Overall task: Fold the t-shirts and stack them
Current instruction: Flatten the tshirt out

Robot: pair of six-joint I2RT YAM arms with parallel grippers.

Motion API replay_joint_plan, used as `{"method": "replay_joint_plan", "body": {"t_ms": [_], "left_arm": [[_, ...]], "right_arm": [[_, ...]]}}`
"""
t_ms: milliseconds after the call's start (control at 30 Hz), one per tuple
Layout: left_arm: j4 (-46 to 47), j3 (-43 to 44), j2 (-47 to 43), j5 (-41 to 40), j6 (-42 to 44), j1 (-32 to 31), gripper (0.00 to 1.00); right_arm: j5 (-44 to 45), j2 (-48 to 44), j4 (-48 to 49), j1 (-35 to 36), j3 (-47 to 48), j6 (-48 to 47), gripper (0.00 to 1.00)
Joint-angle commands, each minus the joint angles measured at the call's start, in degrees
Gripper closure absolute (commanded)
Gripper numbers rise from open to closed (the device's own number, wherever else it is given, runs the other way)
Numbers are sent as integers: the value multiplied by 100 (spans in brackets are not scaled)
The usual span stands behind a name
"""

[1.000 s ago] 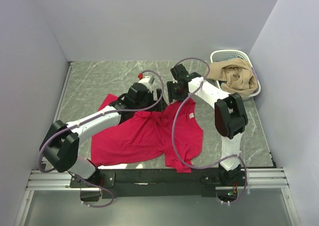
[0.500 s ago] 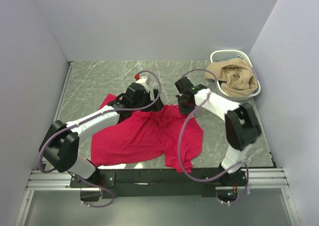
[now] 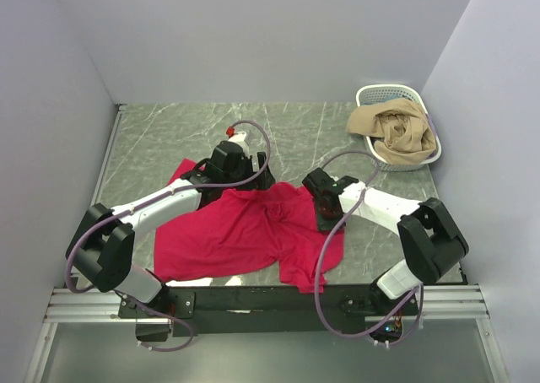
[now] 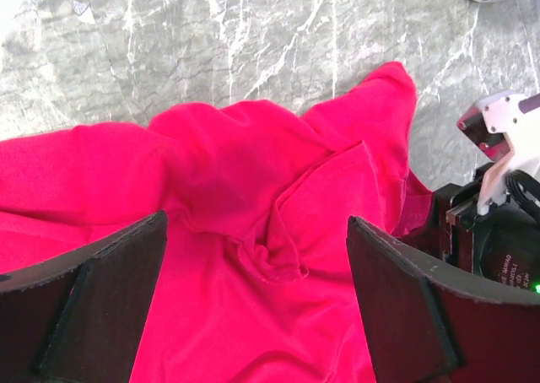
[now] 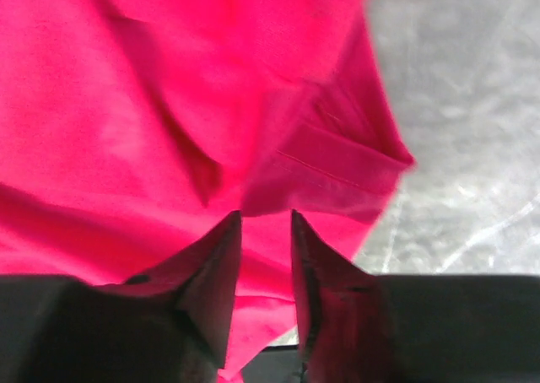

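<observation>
A crimson-red t-shirt (image 3: 240, 231) lies crumpled on the marble table in front of the arms. My left gripper (image 3: 251, 180) hovers over its far bunched edge. In the left wrist view this gripper (image 4: 255, 223) is wide open with only the shirt's folds (image 4: 253, 197) below it. My right gripper (image 3: 324, 218) is low over the shirt's right side. In the right wrist view it (image 5: 265, 216) shows a narrow gap between its fingers. A folded hem (image 5: 337, 168) lies just ahead of the tips, and no cloth is pinched between them.
A white lattice basket (image 3: 426, 159) holding tan cloth (image 3: 392, 128) stands at the far right corner. Grey walls close in the table on three sides. The right arm's white wrist (image 4: 499, 138) shows at the right edge of the left wrist view.
My right arm has swung from the far middle toward the near side and now sits low over the shirt's right part. The shirt's raised far-right edge has dropped. My left arm barely moved.
</observation>
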Motion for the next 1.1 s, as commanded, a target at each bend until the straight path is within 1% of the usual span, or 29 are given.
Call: {"method": "replay_joint_plan", "body": {"t_ms": [0, 33, 67, 167, 200, 233, 400, 567, 833, 1067], "left_arm": [[-8, 5, 13, 60, 62, 45, 7], [-43, 13, 13, 42, 62, 54, 7], [-43, -4, 5, 33, 71, 63, 7], [-52, -4, 4, 42, 71, 98, 7], [-43, 5, 13, 51, 71, 98, 7], [-69, 13, 31, 42, 62, 98, 7], [-105, 40, 31, 51, 80, 115, 7], [-105, -13, -22, 16, 89, 159, 7], [-87, -74, -13, 86, 89, 300, 6], [-78, -83, 31, 121, 106, 353, 6]], "right_arm": [[594, -534, -148, 79, 185, 598, 57], [682, -657, -166, 70, 256, 634, 54], [787, -693, -157, 79, 326, 643, 54], [814, -790, 149, 70, 537, 547, 51], [745, -790, 394, 79, 625, 416, 51], [692, -703, 527, 61, 660, 354, 49], [437, -158, 1229, -9, 924, -85, 48], [-143, 273, 2030, -491, 819, -262, 48], [-600, 572, 2198, -721, 1030, -596, 48], [-1083, 713, 2268, -756, 1057, -640, 49]]}}
